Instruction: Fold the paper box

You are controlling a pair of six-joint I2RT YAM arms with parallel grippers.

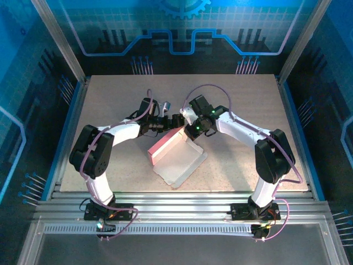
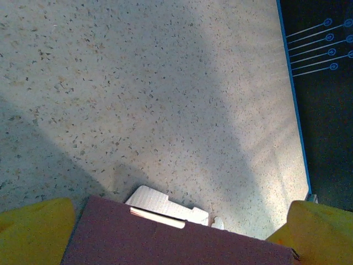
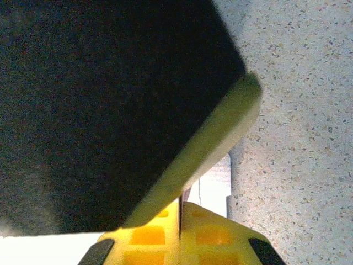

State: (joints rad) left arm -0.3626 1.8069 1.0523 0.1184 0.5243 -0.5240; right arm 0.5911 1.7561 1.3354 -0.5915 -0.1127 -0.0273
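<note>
Top external: box (image 1: pixel 179 160) lies at centre of table (image 1: pixel 110 99), between the two arms. It is partly folded. One pink wall (image 1: pixel 164 144) stands up along its upper-left side, and the whitish inner side faces up toward lower right. Both grippers meet at the box's far end, just above frame centre: left gripper (image 1: pixel 172 120) comes in from the left, right gripper (image 1: pixel 193 128) from the right, the two close beside each other.

Left wrist: jaws spread as wide as they go. Yellow fingers (image 2: pixel 33 234) sit in the two bottom corners of the frame. A pink panel fills the bottom centre and spans nearly the whole gap between them. Cannot tell whether the panel touches either finger; no clamping seen, so nothing is noted as held. A whitish flap (image 2: pixel 157 201) pokes out just past the panel's upper edge and rests on the speckled table. A blue border and dark wall run down the right side.

Right wrist: jaws fully closed at bottom centre, fingers (image 3: pixel 212 237) pressed together. A thin sheet edge runs down into the seam between them, so this gripper is pinching the box. A large shadowed panel fills the upper left, its pale rim slanting from lower centre to upper right. Whitish card shows just above the fingers, and speckled table shows at right.
</note>
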